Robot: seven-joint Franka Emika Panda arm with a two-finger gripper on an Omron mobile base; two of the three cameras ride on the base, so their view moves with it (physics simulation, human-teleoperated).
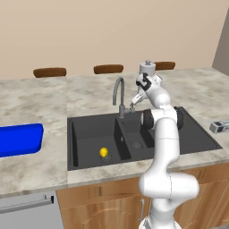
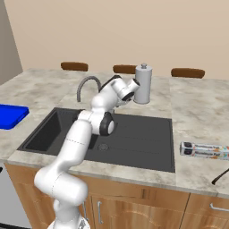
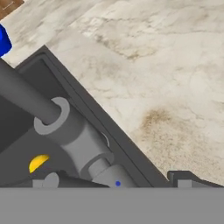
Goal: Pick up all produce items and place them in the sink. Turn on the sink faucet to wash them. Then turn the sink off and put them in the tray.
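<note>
Just ahead of the hand (image 1: 133, 101), whose opening I cannot tell, the faucet's (image 1: 119, 96) stiff little side lever should yield to a fingertip nudge.

The counter (image 1: 36, 98) looks like mottled beige stone, smooth and dull, over cabinets (image 1: 112, 201) of warm brown wood. The sink (image 1: 89, 129) is matt black, the tap (image 1: 119, 96) plain grey metal with little shine. The tray (image 1: 18, 139) is glossy blue plastic, and the lemon (image 1: 103, 152) a smooth bright yellow.
</note>
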